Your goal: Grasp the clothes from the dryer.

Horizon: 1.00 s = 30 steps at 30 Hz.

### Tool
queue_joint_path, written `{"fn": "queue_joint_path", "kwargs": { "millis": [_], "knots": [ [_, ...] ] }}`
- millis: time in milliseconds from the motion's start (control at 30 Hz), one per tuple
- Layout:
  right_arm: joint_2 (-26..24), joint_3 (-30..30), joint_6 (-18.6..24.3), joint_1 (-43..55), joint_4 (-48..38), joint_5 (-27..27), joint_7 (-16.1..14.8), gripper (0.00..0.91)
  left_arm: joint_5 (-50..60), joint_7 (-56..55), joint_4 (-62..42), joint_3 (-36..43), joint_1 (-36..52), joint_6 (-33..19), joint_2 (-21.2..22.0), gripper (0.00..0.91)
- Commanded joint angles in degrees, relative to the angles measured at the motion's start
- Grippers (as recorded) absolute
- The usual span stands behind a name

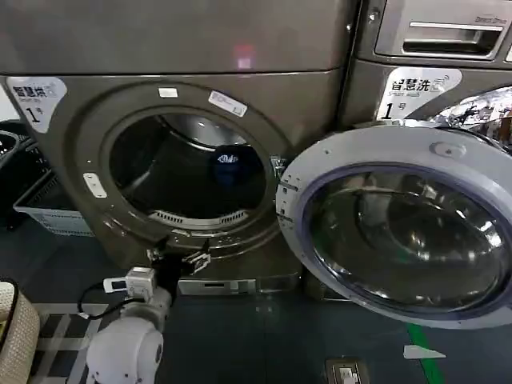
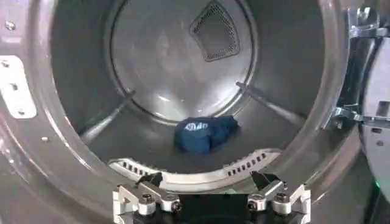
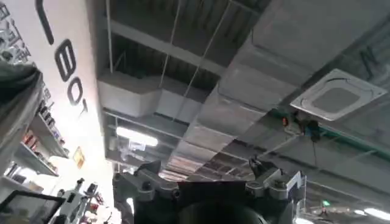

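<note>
Left gripper (image 1: 178,258) at the dryer's (image 1: 72,152) open porthole

The gripper hangs just below the rim with its fingers spread, grasping nothing. The clothes (image 2: 205,133), a dark blue bundle here, lie on the drum floor well inside. The glass door (image 1: 404,228) stands swung open to the right. The right gripper (image 3: 207,182) points at the ceiling, fingers apart.

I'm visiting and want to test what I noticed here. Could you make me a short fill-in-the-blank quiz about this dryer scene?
1. The dryer's round glass door stands ____.
2. The clothes lie on the floor of the steel ____.
3. The left gripper waits just outside the porthole, its fingers ____.
4. The white label on the dryer's front shows the number ____.

Missing words: open; drum; open; 1
</note>
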<state>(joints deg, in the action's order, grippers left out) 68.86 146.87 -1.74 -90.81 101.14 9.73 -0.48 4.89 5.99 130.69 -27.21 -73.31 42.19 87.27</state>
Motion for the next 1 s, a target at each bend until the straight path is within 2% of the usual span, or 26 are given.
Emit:
{"fn": "queue_joint_path", "kwargs": {
  "millis": [33,133,267,533,1000],
  "knots": [
    [0.17,0.05,0.00,0.06,0.11,0.03,0.00,0.907,2.44,4.13,-0.37,0.11,-0.10,2.81,0.09,0.907],
    [0.60,-0.15,0.12,-0.05,0.20,-0.01,-0.05,0.907,2.05,3.80,-1.34,-0.35,0.09,-0.46,-0.11,0.907],
    [0.67,0.05,0.01,0.04,0.32,0.00,-0.12,0.907,1.41,2.11,0.28,0.40,-0.26,2.81,-0.11,0.907],
    [0.87,0.54,0.05,-0.29,0.15,0.05,-0.19,0.907,1.51,-3.13,-1.00,1.70,-0.22,2.81,0.31,0.907],
    [1.09,1.28,-0.01,-0.57,0.08,0.12,-0.23,0.907,0.48,-2.93,-1.41,1.37,0.32,2.81,0.11,0.907]
  ]
}}
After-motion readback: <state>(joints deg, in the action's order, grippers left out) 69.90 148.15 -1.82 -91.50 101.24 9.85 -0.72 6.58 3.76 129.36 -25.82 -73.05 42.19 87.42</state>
